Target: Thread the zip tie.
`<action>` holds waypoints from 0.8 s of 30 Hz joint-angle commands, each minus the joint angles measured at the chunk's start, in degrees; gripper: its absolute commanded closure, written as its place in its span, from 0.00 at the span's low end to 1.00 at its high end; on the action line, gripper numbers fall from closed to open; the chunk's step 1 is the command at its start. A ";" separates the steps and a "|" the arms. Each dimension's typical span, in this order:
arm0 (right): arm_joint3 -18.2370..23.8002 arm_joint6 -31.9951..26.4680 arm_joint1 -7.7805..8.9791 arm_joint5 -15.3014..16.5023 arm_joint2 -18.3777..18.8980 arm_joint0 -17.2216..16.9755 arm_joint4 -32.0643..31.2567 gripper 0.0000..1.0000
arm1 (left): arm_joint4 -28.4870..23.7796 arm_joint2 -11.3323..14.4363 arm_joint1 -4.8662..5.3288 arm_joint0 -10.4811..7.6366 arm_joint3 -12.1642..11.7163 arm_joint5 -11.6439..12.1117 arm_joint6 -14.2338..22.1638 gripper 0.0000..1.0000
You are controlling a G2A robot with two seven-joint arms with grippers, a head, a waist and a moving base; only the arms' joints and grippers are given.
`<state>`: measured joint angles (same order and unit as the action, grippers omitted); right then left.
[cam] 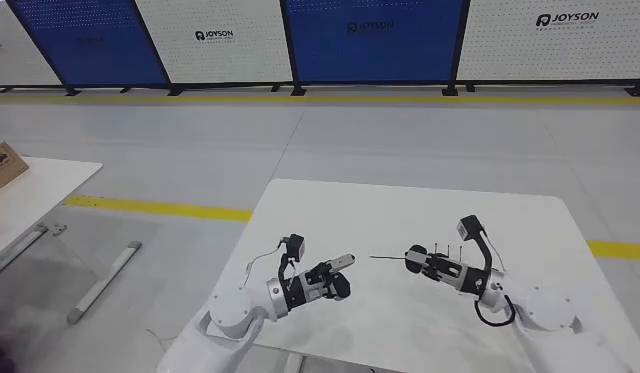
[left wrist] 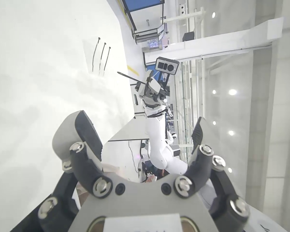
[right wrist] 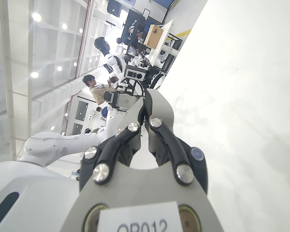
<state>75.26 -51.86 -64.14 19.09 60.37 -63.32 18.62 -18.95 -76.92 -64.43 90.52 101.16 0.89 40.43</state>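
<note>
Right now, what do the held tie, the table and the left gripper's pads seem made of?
Tie: probably plastic, matte black; a thin strip standing out straight, unsupported.
Table: smooth white top, maybe laminate or painted board; cannot tell.
Left gripper pads: likely rubber, dull black with fine ridges.

Robotics lab: pegboard partitions (cam: 210,28), floor tape (cam: 150,208).

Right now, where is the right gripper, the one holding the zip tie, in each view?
Top view: right gripper over the white table, shut on the zip tie.
Left wrist view: right gripper far off, mid-picture, zip tie sticking out.
Right wrist view: right gripper close up, mid-picture.
Shared landmark: the white table.
</note>
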 commanded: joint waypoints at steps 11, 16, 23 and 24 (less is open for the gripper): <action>0.02 -0.02 0.01 0.02 0.02 -0.02 0.04 1.00 | 0.01 -0.04 0.00 0.02 0.03 -0.02 -0.01 0.00; 1.22 2.51 -0.11 0.21 -0.17 -0.92 -0.93 1.00 | 0.09 0.34 -0.04 -0.06 -0.01 -0.13 -0.88 0.00; 3.18 8.82 -0.90 0.39 -1.51 -1.81 -2.60 1.00 | -4.01 4.17 -0.72 -2.57 -2.08 -2.60 -3.74 0.00; 3.29 9.68 -1.17 0.39 -2.23 -1.69 -2.93 1.00 | -4.83 4.83 -0.88 -3.13 -2.65 -2.38 -4.40 0.00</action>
<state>78.49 -42.90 -65.12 19.49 58.70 -65.12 15.98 -23.16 -72.68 -65.18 87.87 99.00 -1.69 36.52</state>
